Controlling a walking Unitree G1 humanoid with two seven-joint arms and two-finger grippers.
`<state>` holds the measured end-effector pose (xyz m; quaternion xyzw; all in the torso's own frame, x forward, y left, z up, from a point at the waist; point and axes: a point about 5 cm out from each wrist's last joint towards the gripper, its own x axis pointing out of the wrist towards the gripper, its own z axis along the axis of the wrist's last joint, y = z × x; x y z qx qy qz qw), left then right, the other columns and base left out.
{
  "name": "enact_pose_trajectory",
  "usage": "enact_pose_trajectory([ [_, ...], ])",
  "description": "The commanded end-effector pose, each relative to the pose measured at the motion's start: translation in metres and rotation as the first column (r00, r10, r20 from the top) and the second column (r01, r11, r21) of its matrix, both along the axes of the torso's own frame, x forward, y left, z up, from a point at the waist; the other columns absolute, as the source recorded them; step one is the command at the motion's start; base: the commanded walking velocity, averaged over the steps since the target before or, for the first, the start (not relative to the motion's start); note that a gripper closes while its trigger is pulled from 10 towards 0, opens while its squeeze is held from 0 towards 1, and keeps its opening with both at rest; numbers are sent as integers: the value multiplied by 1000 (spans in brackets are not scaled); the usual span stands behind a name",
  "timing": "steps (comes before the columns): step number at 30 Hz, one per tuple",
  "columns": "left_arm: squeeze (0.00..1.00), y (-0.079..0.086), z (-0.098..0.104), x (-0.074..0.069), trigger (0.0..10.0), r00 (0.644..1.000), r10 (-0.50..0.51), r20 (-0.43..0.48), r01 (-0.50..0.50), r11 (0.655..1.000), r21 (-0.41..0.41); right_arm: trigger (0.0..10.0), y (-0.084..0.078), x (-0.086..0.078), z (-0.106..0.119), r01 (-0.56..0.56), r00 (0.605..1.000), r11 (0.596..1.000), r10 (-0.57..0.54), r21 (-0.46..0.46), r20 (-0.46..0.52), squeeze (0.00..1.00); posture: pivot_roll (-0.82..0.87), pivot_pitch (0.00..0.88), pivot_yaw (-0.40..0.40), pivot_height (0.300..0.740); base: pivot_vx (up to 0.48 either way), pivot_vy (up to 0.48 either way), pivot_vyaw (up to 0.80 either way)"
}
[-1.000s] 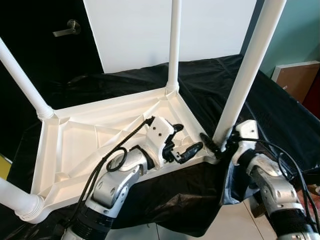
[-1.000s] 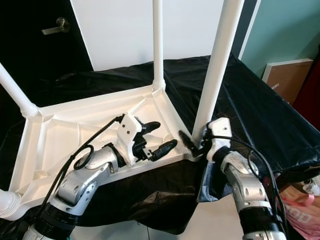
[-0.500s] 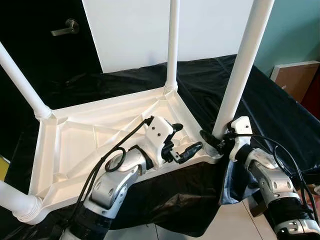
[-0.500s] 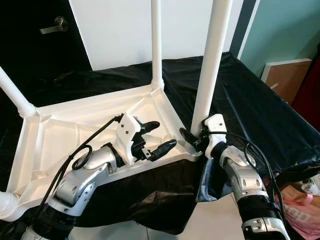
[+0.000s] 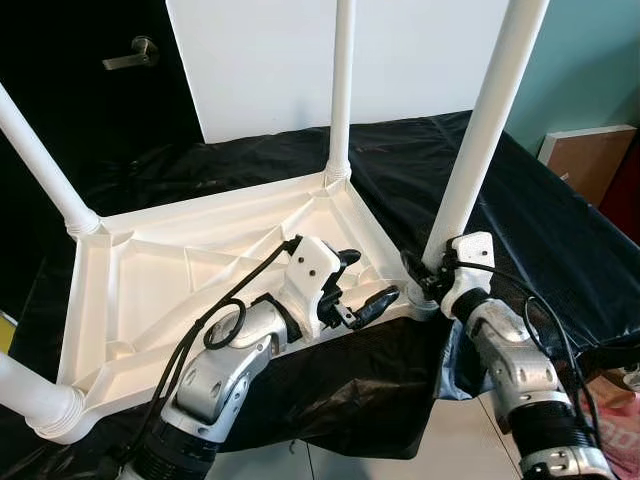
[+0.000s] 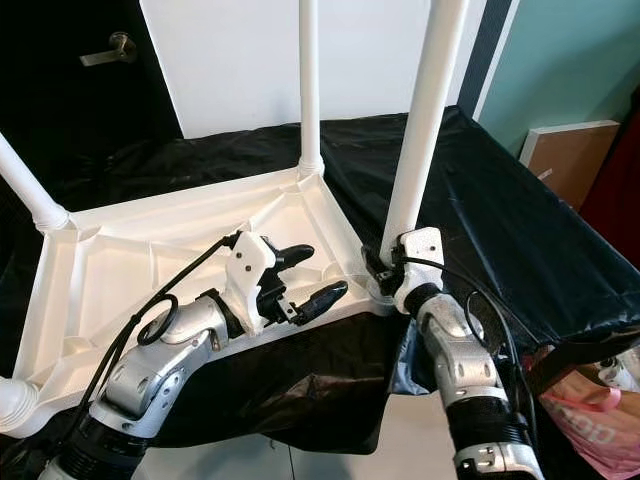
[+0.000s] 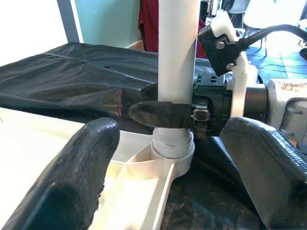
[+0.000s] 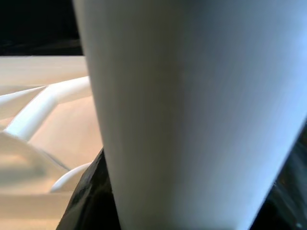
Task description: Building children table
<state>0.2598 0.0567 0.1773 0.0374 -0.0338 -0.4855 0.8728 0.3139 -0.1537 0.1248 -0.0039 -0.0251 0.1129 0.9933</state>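
- Left eye view: the upturned white children's table (image 5: 190, 290) lies across the middle of the frame on a black-draped desk (image 5: 560, 240). At centre, the left claw (image 5: 362, 283) hovers over the near rim, fingers spread wide, holding nothing. Right of centre, the right claw (image 5: 420, 278) is clamped on the base of the near leg (image 5: 480, 130).
- Right eye view: the same scene; a far leg (image 6: 308, 90) stands at upper centre.
- Left wrist view: two spread fingers (image 7: 86, 167) frame the leg's socket (image 7: 172, 148); one right claw finger crosses the leg.
- Right wrist view: the leg sits close against the lens.
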Motion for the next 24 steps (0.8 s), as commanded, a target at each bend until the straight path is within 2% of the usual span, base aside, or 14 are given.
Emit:
enact_pose_trajectory([
  [1,0,0,-1,-1,10000,1000,-9,-6,10,1000,7,10000,0,-3,-15,84,994,996,-84,6,-72,0,-148,0,-8,740,0,0,0],
  [5,0,2,1,3,10000,1000,7,0,-7,1000,9,10000,5,-3,-20,266,960,964,-266,-4,-83,0,-149,0,-9,740,0,0,0],
  [9,0,4,1,5,10000,1000,16,5,-16,1000,12,10000,8,-6,-20,325,943,946,-323,6,-84,0,-140,0,-15,740,0,0,0],
  [11,0,8,2,6,10000,999,34,6,-34,999,10,10000,17,-10,-22,331,940,943,-325,44,-103,0,-144,3,-14,740,0,0,0],
  [15,0,8,1,6,10000,999,32,7,-32,999,14,10000,15,-9,-21,349,934,936,-342,54,-103,0,-142,3,-17,740,0,0,0],
  [24,0,6,1,4,10000,1000,26,6,-26,1000,18,10000,25,-8,-15,335,941,940,-330,70,-78,0,-130,10,-20,740,0,0,0],
])
